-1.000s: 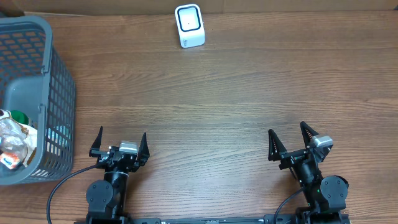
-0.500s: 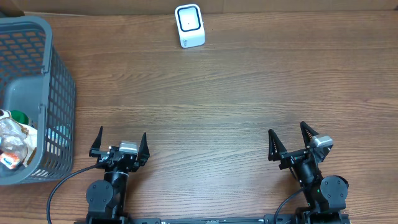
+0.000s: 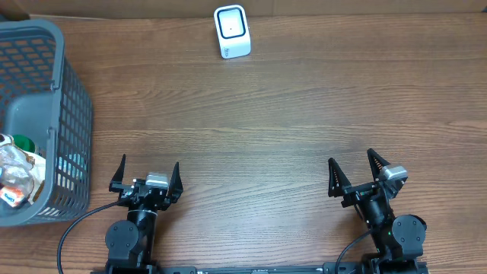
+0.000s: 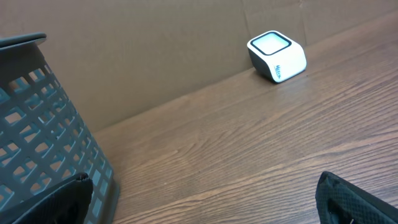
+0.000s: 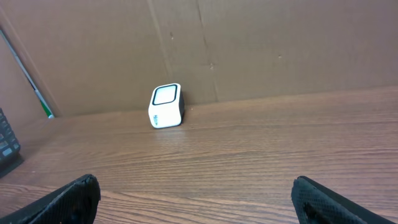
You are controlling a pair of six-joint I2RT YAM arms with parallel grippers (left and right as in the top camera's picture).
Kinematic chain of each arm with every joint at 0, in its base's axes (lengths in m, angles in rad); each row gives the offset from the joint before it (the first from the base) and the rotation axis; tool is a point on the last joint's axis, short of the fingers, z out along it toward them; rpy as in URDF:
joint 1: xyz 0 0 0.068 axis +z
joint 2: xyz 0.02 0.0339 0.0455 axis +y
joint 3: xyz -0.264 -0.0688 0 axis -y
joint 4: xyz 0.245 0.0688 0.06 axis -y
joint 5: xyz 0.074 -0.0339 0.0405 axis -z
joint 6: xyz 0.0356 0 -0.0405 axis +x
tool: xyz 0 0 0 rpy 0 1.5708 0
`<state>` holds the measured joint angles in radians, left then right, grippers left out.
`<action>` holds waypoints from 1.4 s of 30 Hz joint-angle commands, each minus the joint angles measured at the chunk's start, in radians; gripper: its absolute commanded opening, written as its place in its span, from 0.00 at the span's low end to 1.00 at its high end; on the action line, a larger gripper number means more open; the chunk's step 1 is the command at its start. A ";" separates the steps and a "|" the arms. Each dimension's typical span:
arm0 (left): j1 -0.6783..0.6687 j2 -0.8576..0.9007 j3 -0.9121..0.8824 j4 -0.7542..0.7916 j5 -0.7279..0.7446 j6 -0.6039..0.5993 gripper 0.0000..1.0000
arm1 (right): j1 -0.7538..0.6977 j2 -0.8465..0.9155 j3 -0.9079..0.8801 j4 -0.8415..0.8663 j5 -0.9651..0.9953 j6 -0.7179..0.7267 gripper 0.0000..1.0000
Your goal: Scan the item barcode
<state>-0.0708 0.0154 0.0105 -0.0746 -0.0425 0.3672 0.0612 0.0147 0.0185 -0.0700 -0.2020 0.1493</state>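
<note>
The items to scan, a jumble of packaged goods (image 3: 15,173), lie inside the grey mesh basket (image 3: 74,122) at the table's left edge. No barcode or long axis can be made out. They sit just left of the left gripper (image 3: 149,164), the nearer arm. The white scanner (image 3: 232,31) stands well apart at the far edge. The left gripper and the right gripper (image 3: 351,157) are both spread wide, holding nothing.

No text is legible, even on the scanner (image 4: 277,57).
</note>
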 commanded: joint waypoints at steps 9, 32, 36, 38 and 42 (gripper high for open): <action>0.001 -0.009 -0.006 0.004 0.000 -0.038 1.00 | 0.004 -0.011 -0.010 0.006 0.010 -0.003 1.00; 0.001 -0.009 0.053 -0.083 0.184 -0.375 1.00 | 0.004 -0.011 -0.010 0.006 0.010 -0.003 1.00; 0.001 -0.008 0.110 -0.154 0.221 -0.375 1.00 | 0.004 -0.011 -0.010 0.006 0.010 -0.003 1.00; 0.001 0.003 0.145 -0.185 0.227 -0.374 1.00 | 0.004 -0.011 -0.010 0.006 0.010 -0.003 1.00; 0.001 0.065 0.220 -0.221 0.235 -0.370 1.00 | 0.004 -0.011 -0.010 0.006 0.010 -0.003 1.00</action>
<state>-0.0708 0.0399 0.1558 -0.2878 0.1604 0.0162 0.0616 0.0147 0.0181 -0.0704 -0.2020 0.1490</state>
